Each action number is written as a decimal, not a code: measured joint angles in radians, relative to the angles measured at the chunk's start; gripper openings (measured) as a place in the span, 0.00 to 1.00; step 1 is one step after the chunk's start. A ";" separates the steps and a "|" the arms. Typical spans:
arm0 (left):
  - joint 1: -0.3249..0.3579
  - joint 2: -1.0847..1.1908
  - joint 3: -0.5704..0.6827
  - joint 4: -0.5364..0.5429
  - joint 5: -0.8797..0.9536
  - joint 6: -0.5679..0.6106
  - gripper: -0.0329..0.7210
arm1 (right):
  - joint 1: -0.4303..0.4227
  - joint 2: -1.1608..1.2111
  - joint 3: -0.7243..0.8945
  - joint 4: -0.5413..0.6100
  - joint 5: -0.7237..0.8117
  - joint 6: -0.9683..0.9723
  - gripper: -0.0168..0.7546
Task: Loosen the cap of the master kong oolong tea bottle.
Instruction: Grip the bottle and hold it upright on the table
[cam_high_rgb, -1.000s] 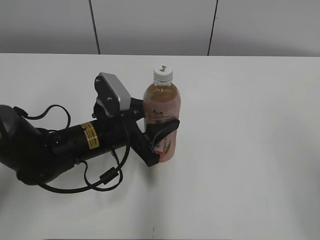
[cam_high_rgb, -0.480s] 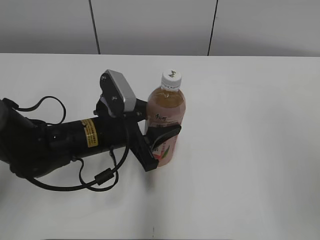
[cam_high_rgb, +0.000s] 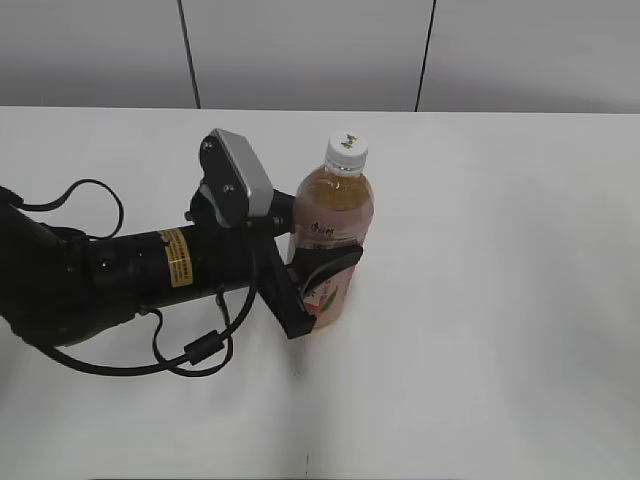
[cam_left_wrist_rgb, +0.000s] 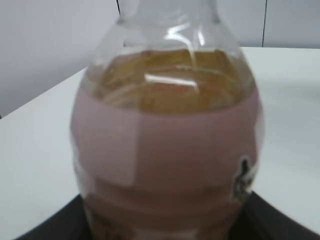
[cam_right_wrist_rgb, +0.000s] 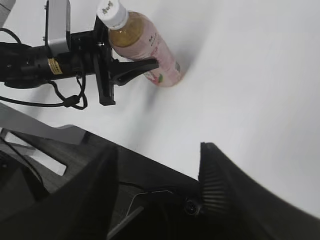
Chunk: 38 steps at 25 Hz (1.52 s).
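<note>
While clamped round the bottle (cam_high_rgb: 330, 240) at mid-label, left gripper (cam_high_rgb: 318, 285) leaves cap (cam_high_rgb: 347, 151) bare on top. Upright on table (cam_high_rgb: 500, 300), axis vertical. Right gripper (cam_right_wrist_rgb: 155, 200) spread, well apart; must come from above.

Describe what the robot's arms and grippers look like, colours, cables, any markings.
The left arm is a thick matte black tube with a yellow label of dark print and loose black cables looping around it, one carrying a bulge. A grey, rounded camera housing sits on its wrist. The left gripper has flat black fingers. The right gripper shows black fingers, one with a ribbed pad.
</note>
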 joint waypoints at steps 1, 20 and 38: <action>0.000 -0.006 0.000 0.001 0.006 0.000 0.53 | 0.000 0.018 -0.007 0.012 0.000 0.000 0.53; 0.000 -0.021 0.000 0.011 0.059 0.000 0.53 | 0.041 0.248 -0.117 -0.013 0.002 0.033 0.51; 0.000 -0.021 0.000 0.015 0.072 0.000 0.53 | 0.647 0.746 -0.660 -0.464 -0.002 0.528 0.50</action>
